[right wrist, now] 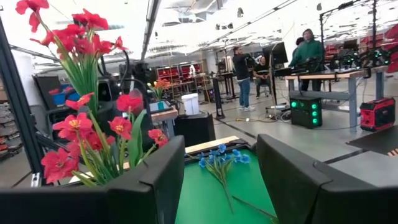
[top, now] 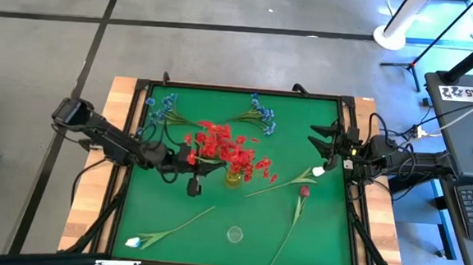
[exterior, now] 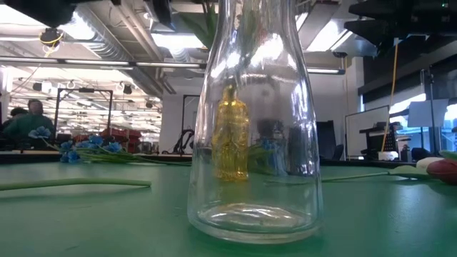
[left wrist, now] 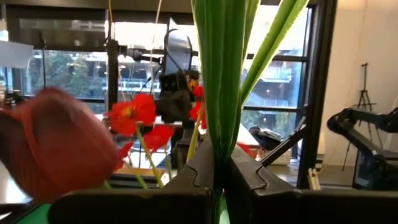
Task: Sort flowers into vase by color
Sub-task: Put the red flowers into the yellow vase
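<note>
We see the green felt counter (top: 321,236) filling the middle of the high view inside its dark frame, with the left arm reaching in from the left edge and the right arm parked at the right edge. The left claw (top: 193,176) sits just left of centre, clenched on a green stem (left wrist: 219,93) that stands upright between its fingers in the left wrist view, directly beside the amber vase (top: 233,178), which lies to its right in the frame and already carries the red spray (top: 223,146). We judge the coming move turns on that short sideways gap, the stem's long axis near vertical, left arm far nearer. The right claw (top: 325,139) hangs released over the counter's right margin. A clear glass vase (top: 234,234), smooth and bottle-shaped, stands empty at lower centre. Blue sprays (top: 258,116) lie at upper centre; a thin-stemmed red tulip (top: 304,191) lies right of centre, a white bud (top: 133,242) at lower left.
</note>
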Controlling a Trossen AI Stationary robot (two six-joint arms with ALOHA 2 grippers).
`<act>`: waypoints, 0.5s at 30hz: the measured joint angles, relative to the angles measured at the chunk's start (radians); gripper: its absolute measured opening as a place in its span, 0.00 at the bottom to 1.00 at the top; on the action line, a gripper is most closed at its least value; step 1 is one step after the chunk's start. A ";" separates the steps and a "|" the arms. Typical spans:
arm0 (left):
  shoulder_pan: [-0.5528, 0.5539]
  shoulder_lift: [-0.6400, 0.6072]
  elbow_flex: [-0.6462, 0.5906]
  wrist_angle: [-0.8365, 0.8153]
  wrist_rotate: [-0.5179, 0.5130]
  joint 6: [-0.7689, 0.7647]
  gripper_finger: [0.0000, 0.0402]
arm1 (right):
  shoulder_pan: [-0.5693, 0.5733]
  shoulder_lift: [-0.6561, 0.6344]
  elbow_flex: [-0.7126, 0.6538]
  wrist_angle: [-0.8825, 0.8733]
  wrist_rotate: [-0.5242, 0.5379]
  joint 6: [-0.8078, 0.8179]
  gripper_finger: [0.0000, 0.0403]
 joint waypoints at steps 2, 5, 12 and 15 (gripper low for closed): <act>0.011 0.026 0.000 0.010 0.000 -0.010 0.02 | 0.000 0.000 0.000 0.000 0.000 0.000 0.49; 0.028 0.059 0.000 0.016 0.000 -0.029 0.04 | 0.000 0.000 0.000 0.000 0.000 0.000 0.49; 0.067 0.126 0.000 0.070 0.000 -0.053 0.03 | 0.000 0.001 0.000 -0.016 0.000 0.001 0.49; 0.077 0.143 0.000 0.063 0.000 -0.056 0.03 | 0.000 0.001 0.000 -0.031 0.000 0.003 0.49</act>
